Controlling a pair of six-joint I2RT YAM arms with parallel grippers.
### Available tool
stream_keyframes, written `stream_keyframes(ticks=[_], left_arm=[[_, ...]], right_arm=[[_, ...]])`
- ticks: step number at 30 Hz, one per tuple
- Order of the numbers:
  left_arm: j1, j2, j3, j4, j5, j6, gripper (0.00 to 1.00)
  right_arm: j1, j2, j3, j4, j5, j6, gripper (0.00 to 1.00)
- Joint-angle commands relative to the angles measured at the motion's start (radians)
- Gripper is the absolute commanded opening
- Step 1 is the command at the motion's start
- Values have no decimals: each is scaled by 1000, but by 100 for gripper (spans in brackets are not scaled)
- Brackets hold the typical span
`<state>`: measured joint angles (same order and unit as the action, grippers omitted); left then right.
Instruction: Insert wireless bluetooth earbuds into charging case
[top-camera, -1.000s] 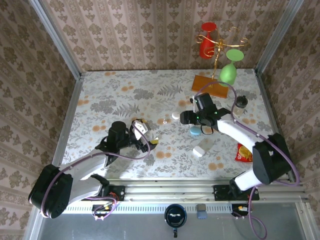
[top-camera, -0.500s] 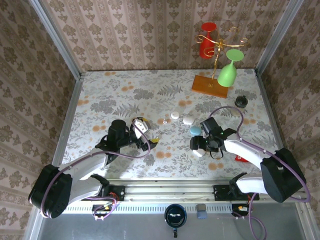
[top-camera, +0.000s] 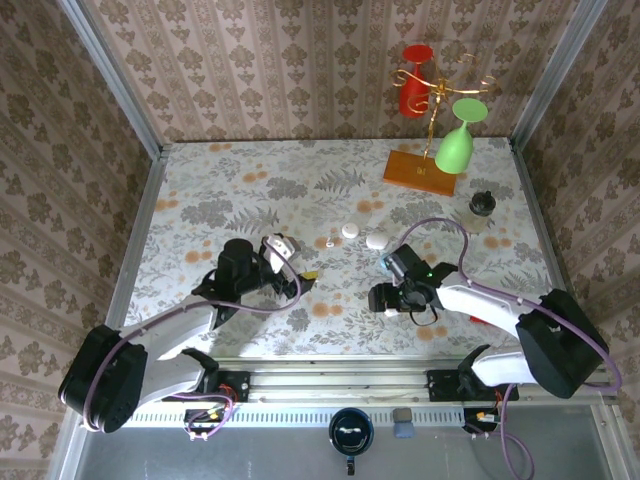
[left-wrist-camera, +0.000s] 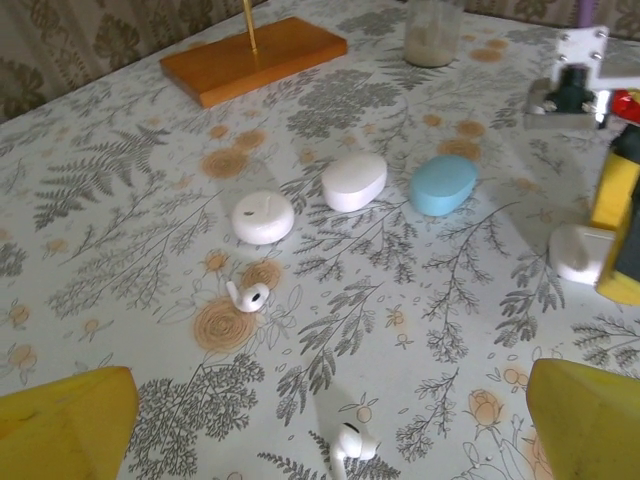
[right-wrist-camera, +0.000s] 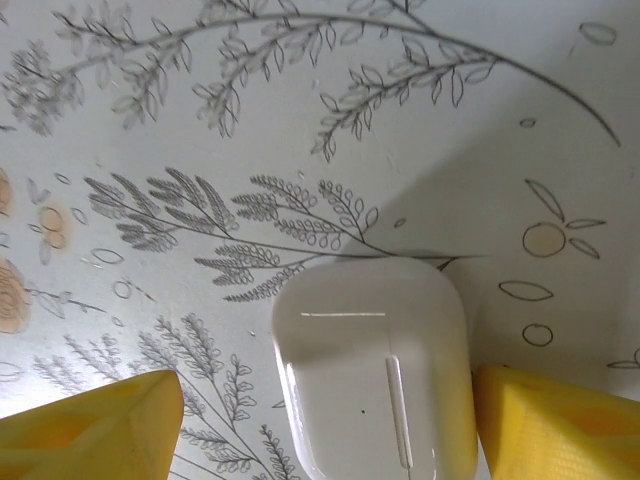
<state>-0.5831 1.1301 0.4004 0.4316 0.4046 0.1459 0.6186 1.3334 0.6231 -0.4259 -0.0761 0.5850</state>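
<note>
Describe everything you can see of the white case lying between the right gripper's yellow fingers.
The white case is a smooth, glossy plastic block with rounded corners, and it looks closed. A fine seam line crosses near one end, and a slim lengthwise streak and a tiny dark dot mark its top. It lies flat on the floral table, between the open fingers of the right gripper. One finger sits at or against its side, the other stands apart.

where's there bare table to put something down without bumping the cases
The widest bare patch is the far left of the table, from its left edge across to the wooden base. The middle is crowded: the white cases, blue case and earbuds lie close together.
</note>
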Motion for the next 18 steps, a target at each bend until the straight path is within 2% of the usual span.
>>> stream_keyframes(ticks=[1, 4, 9, 12, 18], left_arm=[[-3, 2, 49, -39, -59, -80, 99], [-3, 8, 93, -128, -80, -107, 99], [-3, 35, 181, -288, -85, -136, 99], [0, 51, 224, -366, -94, -176, 100], [14, 71, 271, -432, -125, -302, 100]], right_arm=[[32, 33, 40, -89, 97, 27, 77], [56, 52, 56, -106, 130, 40, 77], [63, 109, 68, -106, 144, 59, 68], [65, 135, 82, -134, 142, 49, 67], [75, 156, 117, -195, 134, 17, 57]])
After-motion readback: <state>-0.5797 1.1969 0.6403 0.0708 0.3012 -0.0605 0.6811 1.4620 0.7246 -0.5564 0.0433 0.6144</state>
